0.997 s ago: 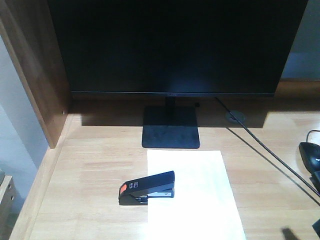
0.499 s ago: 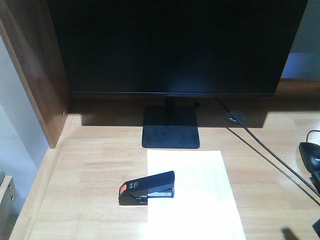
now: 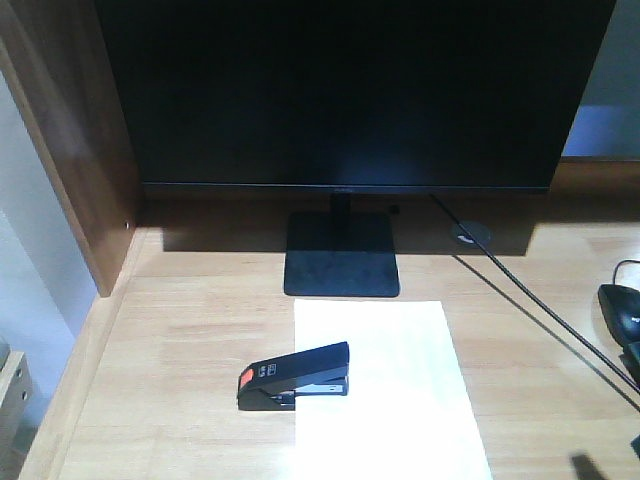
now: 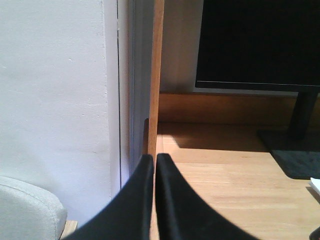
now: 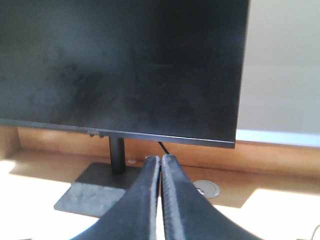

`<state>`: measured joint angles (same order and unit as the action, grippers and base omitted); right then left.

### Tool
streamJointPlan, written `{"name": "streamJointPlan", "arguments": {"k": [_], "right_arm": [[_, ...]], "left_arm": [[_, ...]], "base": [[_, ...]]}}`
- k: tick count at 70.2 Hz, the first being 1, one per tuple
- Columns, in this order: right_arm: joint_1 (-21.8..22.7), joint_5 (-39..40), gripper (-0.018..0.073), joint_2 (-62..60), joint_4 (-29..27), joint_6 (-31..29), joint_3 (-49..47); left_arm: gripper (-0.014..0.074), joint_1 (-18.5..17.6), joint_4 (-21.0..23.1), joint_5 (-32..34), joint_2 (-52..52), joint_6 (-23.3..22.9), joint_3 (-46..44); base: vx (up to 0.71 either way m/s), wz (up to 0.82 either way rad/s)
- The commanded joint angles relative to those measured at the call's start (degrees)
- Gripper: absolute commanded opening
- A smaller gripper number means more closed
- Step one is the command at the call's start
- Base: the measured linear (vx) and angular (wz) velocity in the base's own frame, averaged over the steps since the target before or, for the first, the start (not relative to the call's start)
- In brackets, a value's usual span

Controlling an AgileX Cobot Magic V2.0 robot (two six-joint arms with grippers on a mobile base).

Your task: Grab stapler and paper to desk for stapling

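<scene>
From the front view I see the paper [image 3: 385, 390] lying flat on the desk [image 3: 180, 330], just in front of the monitor [image 3: 350, 90] stand. The stapler [image 3: 294, 376] sits at the left edge of the paper, with its black end over the sheet and its orange end sticking out onto the bare wood. I think it lies this way so its mouth can bite the edge of the sheet. A black mouse [image 3: 622, 308] rests far to the right of the monitor stand. Only a small piece of my right arm shows at the bottom right edge of this view, so both things lie alone. In the left wrist view, my left gripper [image 4: 154, 162] has its two black fingers pressed together with nothing between them. It points at the brown side panel [image 4: 156, 65], left of the monitor [image 4: 260, 42]. A tiny white corner at the right edge may be the paper, but I cannot tell; the stapler's dark end just shows at the bottom right corner. In the right wrist view, my right gripper [image 5: 160, 162] is also pinched closed and holds nothing. It points at the monitor [image 5: 120, 65] and its stand [image 5: 100, 192]. I see no stapler or paper here, so I judge they lie below and nearer to me than this gripper.
</scene>
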<state>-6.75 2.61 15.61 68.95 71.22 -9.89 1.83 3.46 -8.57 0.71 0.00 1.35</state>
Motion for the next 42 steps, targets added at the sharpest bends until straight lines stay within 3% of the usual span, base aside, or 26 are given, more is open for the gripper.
{"name": "streamJointPlan", "arguments": {"k": [1, 10, 14, 23, 31, 42], "right_arm": [[-0.1, -1.9, -0.0006, 0.4, -14.0, -13.8, -1.6], [-0.1, -3.2, -0.0006, 0.4, -38.3, -37.3, -1.6], [-0.1, -3.2, -0.0006, 0.4, -47.3, -48.3, -1.6], [-0.1, -3.1, -0.0006, 0.4, -65.5, -67.0, -1.6], [0.8, -2.9, -0.0006, 0.3, -74.2, -78.2, -1.6], [5.3, -3.5, -0.0006, -0.2, -73.8, -78.3, -1.3]], "left_arm": [[-0.0006, 0.0, 0.6, 4.8, 0.9, -0.5, 0.6], [-0.0006, 0.0, 0.6, 4.8, 0.9, -0.5, 0.6], [-0.0006, 0.0, 0.6, 4.8, 0.9, -0.5, 0.6], [-0.0006, 0.0, 0.6, 4.8, 0.9, -0.5, 0.6], [-0.0006, 0.0, 0.6, 4.8, 0.9, -0.5, 0.6], [-0.0006, 0.0, 0.6, 4.8, 0.9, -0.5, 0.6]], "base": [[0.0, 0.0], [0.0, 0.0], [0.0, 0.0], [0.0, 0.0], [0.0, 0.0], [0.0, 0.0]]}}
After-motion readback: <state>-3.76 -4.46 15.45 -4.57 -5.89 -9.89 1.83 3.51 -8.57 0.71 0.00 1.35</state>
